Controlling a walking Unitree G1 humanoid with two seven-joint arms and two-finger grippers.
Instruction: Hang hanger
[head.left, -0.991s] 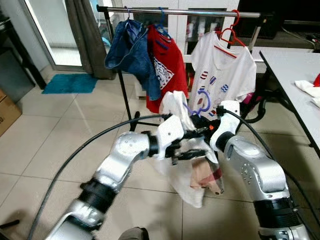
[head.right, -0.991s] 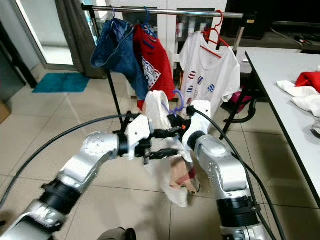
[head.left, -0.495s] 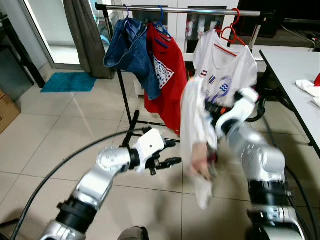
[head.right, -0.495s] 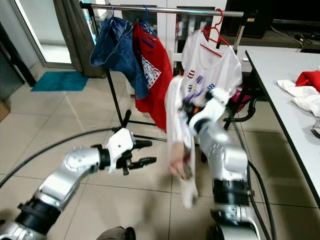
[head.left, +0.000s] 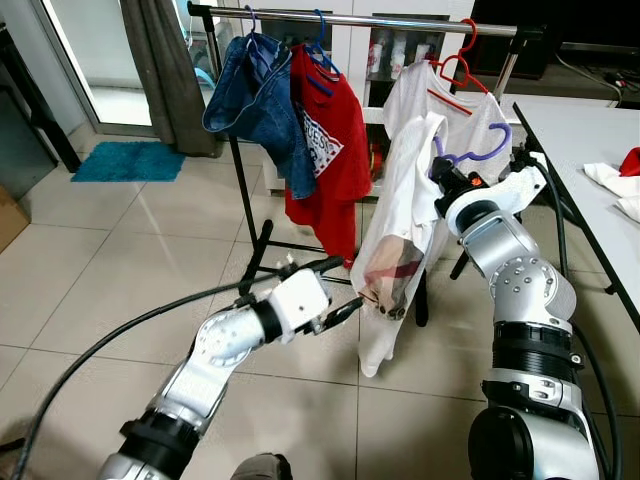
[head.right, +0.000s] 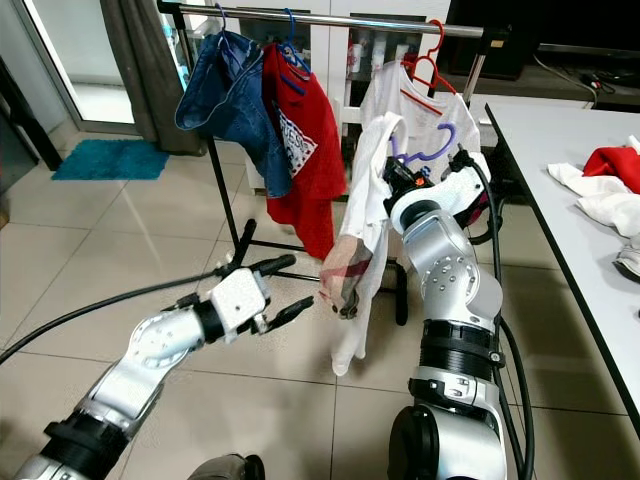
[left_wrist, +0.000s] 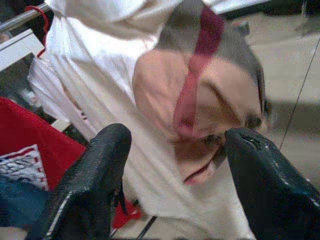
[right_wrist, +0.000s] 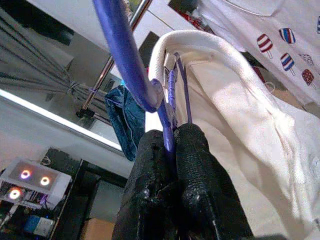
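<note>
The right gripper (right_wrist: 172, 150) is clenching the neck of the purple plastic hanger (head.left: 470, 150), its two black fingers pressed together around the thin stem just below the curved hook, and is holding it raised in front of the silver metal clothes rail (head.left: 400, 20), below the bar and not yet on it. A white T-shirt with a dark and red printed patch (head.left: 395, 250) is draping from this hanger and trailing down towards the tiled floor (head.left: 120, 250). The left gripper (head.left: 335, 300) is reaching low towards the hanging cloth with its fingers spread apart and grasping nothing, the printed patch lying just beyond the fingertips in the left wrist view. On the rail, a blue denim garment (head.left: 255, 95) and a red T-shirt (head.left: 335, 130) are hanging towards the left end, and a white T-shirt with small coloured prints on a red hanger (head.left: 470, 105) is hanging towards the right end. The step in hand looks like carrying the loaded hanger up to the rail; the next move seems to call for bringing the left gripper to the shirt on the purple hanger and taking hold of it, while the right gripper keeps the hanger where it is.
</note>
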